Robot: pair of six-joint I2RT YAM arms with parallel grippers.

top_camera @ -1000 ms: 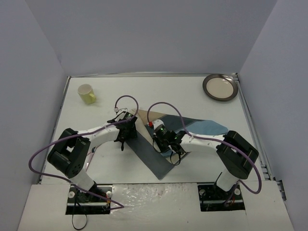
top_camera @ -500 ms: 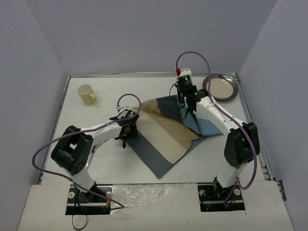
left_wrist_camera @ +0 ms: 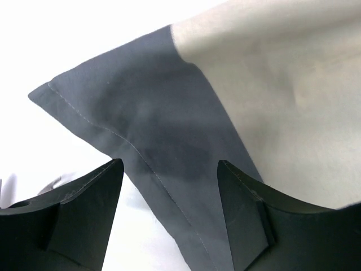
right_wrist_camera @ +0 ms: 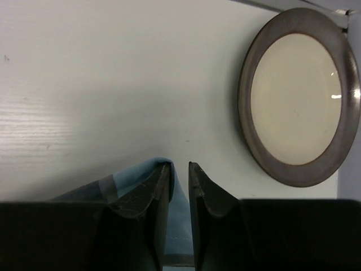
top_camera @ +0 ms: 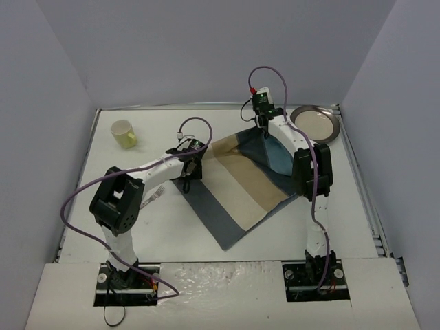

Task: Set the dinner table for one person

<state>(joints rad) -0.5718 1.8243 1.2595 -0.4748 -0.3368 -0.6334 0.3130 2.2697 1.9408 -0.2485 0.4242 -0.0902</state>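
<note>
The white dinner table [top_camera: 137, 234] holds a striped blue-and-beige placemat [top_camera: 240, 179] lying askew in the middle. My left gripper [top_camera: 190, 173] hangs open over the placemat's left corner. In the left wrist view the dark grey corner [left_wrist_camera: 163, 130] lies flat between the spread jaws of the left gripper [left_wrist_camera: 169, 164], untouched. My right gripper [top_camera: 264, 132] is at the placemat's far corner. In the right wrist view the right gripper [right_wrist_camera: 179, 165] has its jaws nearly together on a raised fold of blue cloth [right_wrist_camera: 181, 226].
A grey-rimmed cream plate [top_camera: 315, 124] sits at the far right corner, just right of the right gripper; it also shows in the right wrist view [right_wrist_camera: 299, 96]. A yellow cup [top_camera: 124, 134] stands far left. A fork [top_camera: 152, 198] lies left of the placemat. Lavender-grey walls surround the table.
</note>
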